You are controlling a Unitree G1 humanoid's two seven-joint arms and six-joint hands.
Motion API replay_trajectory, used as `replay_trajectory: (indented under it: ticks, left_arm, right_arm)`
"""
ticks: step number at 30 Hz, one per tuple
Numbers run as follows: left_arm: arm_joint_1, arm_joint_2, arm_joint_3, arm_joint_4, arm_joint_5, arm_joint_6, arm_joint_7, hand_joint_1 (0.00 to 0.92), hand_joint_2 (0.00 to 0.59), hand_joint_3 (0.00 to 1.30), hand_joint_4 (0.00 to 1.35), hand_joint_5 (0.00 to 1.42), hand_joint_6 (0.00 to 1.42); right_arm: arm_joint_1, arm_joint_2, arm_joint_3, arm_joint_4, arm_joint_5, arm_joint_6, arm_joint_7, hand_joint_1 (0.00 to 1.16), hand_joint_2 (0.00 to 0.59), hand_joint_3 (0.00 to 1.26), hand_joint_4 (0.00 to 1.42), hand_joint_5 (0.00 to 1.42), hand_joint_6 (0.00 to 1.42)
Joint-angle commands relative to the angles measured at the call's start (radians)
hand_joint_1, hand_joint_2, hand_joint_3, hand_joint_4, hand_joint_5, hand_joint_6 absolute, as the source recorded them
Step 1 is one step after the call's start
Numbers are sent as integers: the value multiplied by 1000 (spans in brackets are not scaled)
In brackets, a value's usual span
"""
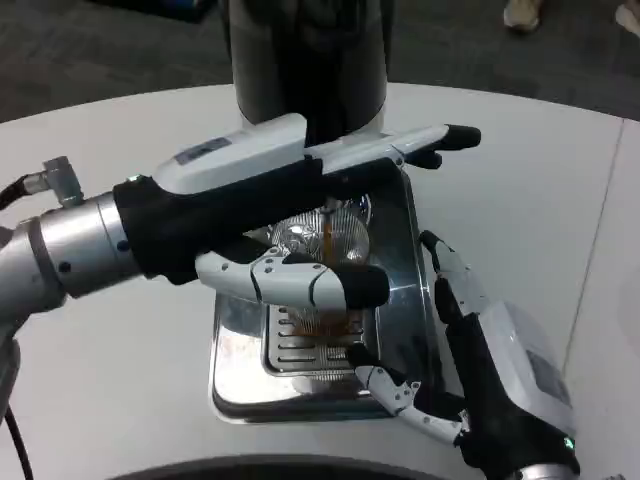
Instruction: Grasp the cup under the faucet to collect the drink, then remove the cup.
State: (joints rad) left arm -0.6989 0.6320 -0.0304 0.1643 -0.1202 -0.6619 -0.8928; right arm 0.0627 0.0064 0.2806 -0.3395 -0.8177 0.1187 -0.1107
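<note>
The robot's left hand (300, 200) reaches across the middle of the head view, its upper fingers stretched flat toward the right and its thumb curled below, with a clear cup (322, 240) showing in the gap between them; whether the hand actually grips the cup cannot be told, since the hand's own bulk hides the contact; a thin stream of amber drink (327, 237) falls into the cup, and the liquid shows brownish through the lower wall beneath the thumb; the cup stands on the slotted grille of a shiny metal drip tray (235, 375), directly in front of a dark cylindrical dispenser (305, 60) at the back of the white table (110, 390); the right hand (470, 345) moves at the tray's right edge, fingers spread and holding nothing, its lower fingertips near the tray's front right corner
</note>
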Motion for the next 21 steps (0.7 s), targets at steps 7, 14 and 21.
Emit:
replay_trajectory:
  ticks: [7,14,21]
  left_arm:
    - [30,27,-13,-16,-3,4,-12,0,169,0,0,77,42]
    - [27,27,-14,-2,-21,24,-21,0,177,2,0,77,49]
    - [31,30,-8,-4,-3,10,-1,0,181,4,0,77,51]
  right_arm:
    - [-99,43,30,142,54,-19,-124,590,233,0,0,13,174]
    - [-161,43,47,215,84,-34,-147,618,221,0,0,15,179]
    - [-208,25,48,271,112,-46,-151,619,210,0,10,36,207]
